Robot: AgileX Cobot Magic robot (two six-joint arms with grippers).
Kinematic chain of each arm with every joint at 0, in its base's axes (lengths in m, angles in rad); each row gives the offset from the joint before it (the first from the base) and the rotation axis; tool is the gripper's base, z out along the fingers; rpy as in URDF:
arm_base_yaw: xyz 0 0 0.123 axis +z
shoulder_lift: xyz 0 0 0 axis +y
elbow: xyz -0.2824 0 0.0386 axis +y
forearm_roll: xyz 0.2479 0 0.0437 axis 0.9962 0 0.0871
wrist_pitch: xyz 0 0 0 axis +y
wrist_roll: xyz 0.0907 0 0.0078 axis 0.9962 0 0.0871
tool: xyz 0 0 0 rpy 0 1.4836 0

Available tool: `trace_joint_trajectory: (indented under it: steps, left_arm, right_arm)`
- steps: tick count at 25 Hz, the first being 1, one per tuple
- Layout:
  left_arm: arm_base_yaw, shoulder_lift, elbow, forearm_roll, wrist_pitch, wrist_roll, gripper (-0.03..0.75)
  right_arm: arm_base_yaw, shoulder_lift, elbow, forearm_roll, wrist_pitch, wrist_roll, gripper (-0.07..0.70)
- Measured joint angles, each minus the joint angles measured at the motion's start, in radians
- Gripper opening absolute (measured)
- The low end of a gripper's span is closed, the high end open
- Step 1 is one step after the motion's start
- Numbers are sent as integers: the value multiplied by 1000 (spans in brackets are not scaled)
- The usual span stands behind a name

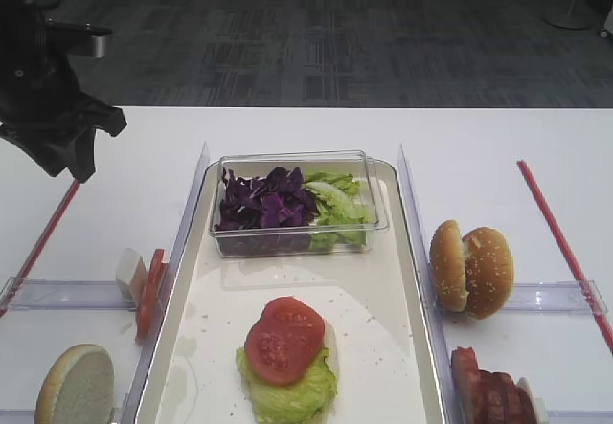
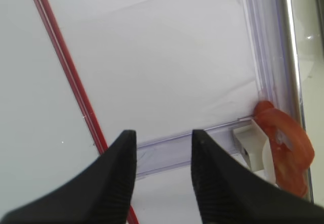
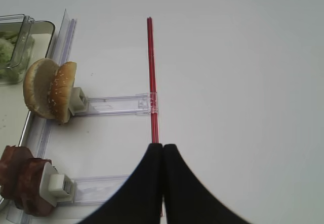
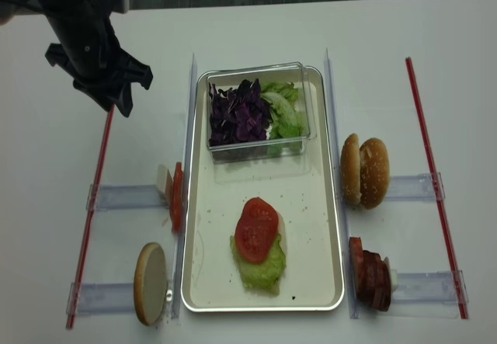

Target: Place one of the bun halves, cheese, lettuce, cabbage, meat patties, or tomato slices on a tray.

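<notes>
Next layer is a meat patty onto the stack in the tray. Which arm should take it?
Right, probably. The meat patties stand right of the tray, and the right gripper, half open, already hangs on that side. The left gripper is open, empty, far left.

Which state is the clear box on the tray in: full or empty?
Full. The clear box on the tray holds purple cabbage on one side and green lettuce on the other.

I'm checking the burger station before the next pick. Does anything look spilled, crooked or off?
Nothing is spilled or knocked over. The only untidy detail: small crumbs or specks dot the tray around the stack, where a tomato slice sits on lettuce. The box of greens stands straight.
</notes>
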State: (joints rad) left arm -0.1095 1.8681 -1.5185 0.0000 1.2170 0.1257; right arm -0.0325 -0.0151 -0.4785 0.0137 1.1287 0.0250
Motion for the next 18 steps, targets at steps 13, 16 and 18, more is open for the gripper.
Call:
trace_joint_trajectory:
  steps: [13, 16, 18]
  left_arm:
    - [2, -229, 0, 18, 13, 0, 242]
    - [2, -310, 19, 22, 17, 0, 241]
    - [5, -359, 33, 24, 22, 0, 242]
  right_arm:
    - [0, 0, 0, 0, 0, 0, 364]
    - [0, 0, 0, 0, 0, 0, 364]
    - [0, 0, 0, 0, 0, 0, 364]
